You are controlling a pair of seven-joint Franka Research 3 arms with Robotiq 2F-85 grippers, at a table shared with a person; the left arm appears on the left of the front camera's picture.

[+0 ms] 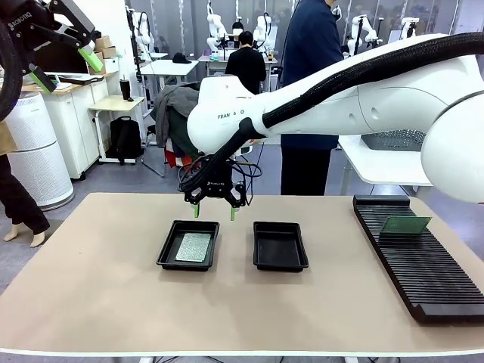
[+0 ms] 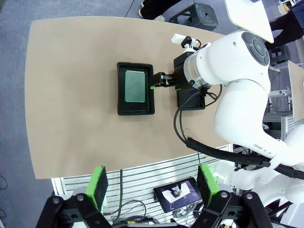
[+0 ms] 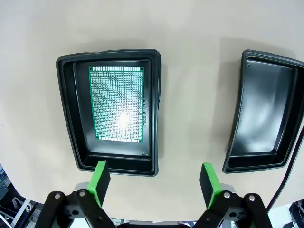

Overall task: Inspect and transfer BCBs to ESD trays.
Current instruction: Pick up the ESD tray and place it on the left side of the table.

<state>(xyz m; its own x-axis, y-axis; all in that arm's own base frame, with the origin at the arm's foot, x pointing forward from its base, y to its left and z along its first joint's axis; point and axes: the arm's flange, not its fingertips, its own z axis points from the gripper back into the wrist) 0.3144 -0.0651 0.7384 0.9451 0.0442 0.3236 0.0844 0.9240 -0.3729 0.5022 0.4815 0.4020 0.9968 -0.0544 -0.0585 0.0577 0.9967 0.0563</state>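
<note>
The right tool [image 1: 214, 212], fingers apart and empty, hangs above the gap between the two trays. One board [image 1: 193, 246] lies flat in the left tray [image 1: 168, 249]. The next board [image 1: 405, 224] stands in the rack [image 1: 423, 280], well off to that tool's right. The left tool [image 1: 68, 69], fingers also apart, hangs high.

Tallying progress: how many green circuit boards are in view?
2: a flat BCB in the left ESD tray, a leaning BCB in the slotted rack. Others may be hidden.
</note>
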